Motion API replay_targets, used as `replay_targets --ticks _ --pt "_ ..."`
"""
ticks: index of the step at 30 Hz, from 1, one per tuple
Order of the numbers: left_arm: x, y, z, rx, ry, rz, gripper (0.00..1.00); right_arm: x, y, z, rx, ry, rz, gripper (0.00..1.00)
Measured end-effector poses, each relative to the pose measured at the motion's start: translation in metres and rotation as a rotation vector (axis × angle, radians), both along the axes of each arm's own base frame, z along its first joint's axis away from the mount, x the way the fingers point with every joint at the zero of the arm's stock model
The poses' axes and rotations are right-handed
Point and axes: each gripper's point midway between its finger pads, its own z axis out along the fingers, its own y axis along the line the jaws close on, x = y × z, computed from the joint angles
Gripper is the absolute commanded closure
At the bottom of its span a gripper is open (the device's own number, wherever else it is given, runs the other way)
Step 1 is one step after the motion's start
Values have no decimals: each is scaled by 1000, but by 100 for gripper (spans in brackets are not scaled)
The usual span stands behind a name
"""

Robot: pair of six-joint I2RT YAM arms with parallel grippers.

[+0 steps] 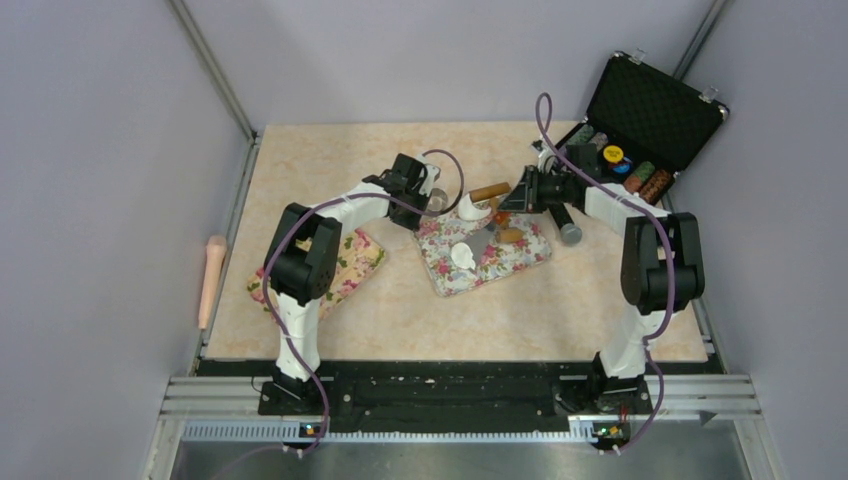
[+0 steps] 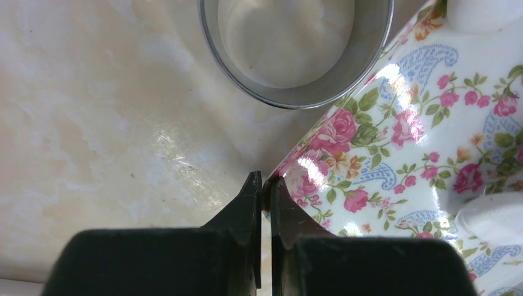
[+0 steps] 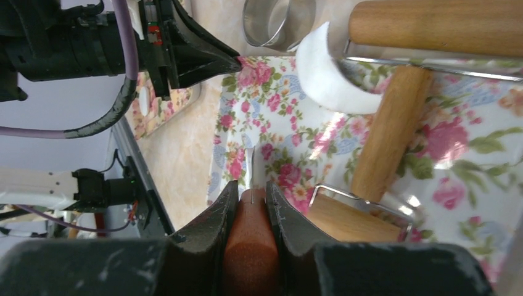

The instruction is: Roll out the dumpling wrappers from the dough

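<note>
Now, left fingers (image 2: pixel 251 196) tight together at edge of floral mat (image 2: pixel 419 142), right fingers (image 3: pixel 227 203) snug around brown handle (image 3: pixel 250 246).

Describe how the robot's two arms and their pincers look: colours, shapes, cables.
The left arm and right arm have white tubular links, bulky black joints and purple cables. The left pincer and right pincer are black wedges tapering to points.

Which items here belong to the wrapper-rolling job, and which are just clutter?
Job:
- dough
- pastry roller
- metal ring cutter
- centre floral mat

Clutter:
- poker chip case
- second floral mat, at left
- pale stick, far left
</note>
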Motion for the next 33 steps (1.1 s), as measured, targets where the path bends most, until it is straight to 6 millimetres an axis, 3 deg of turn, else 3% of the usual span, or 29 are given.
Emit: replay_targets --ticks 8,9,16,20,24,27,30,33 --pt "-5 -11 0 -27 14 6 97 -9 5 10 70 50 28 100" --pt "-5 -11 0 -28 15 7 92 -9 6 11 76 53 30 100" --pt "-6 -7 2 -55 29 4 21 -10 7 18 88 51 30 100" --pt "-8 7 21 -108 20 6 6 -10 8 30 77 10 23 100" --pt "1 31 70 -197 -62 9 1 -6 20 50 64 -54 35 100" --pt "10 58 117 -264 -156 15 1 -6 42 66 49 -107 65 100" --pt "13 100 156 -312 -243 53 1 -11 71 80 19 -158 106 100" --pt "5 155 172 -309 -294 143 1 -17 109 103 -12 -234 162 100"
